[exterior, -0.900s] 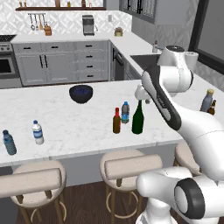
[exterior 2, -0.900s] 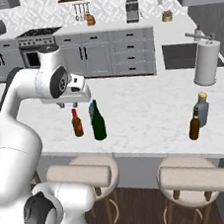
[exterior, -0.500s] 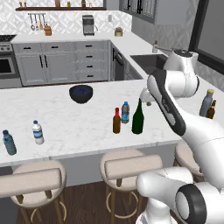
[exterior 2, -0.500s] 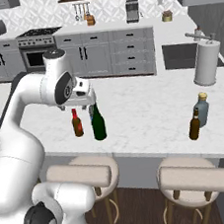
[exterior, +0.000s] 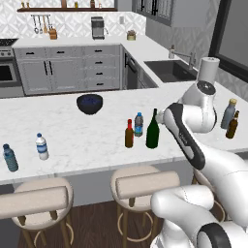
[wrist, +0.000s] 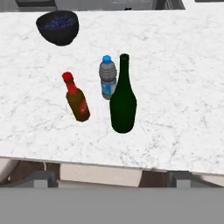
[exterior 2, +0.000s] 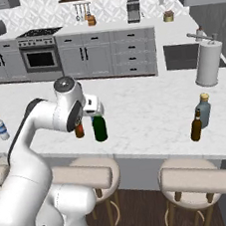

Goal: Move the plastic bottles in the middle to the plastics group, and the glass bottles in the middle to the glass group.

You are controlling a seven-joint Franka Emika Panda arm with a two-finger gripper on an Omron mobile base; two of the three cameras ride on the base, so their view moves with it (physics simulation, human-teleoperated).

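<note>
Two gripper fingertips [wrist: 111,180], bottle-free.

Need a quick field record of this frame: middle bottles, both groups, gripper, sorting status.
middle_cluster: green wine bottle, brown bottle with red cap, small water bottle, all upright on the counter
plastics_group: two water bottles at counter's left end
glass_group: grey-blue bottle, amber bottle at right end
other: dark bowl
gripper: near wine bottle's neck, fingers not discernible
status: nothing sorted yet
</note>
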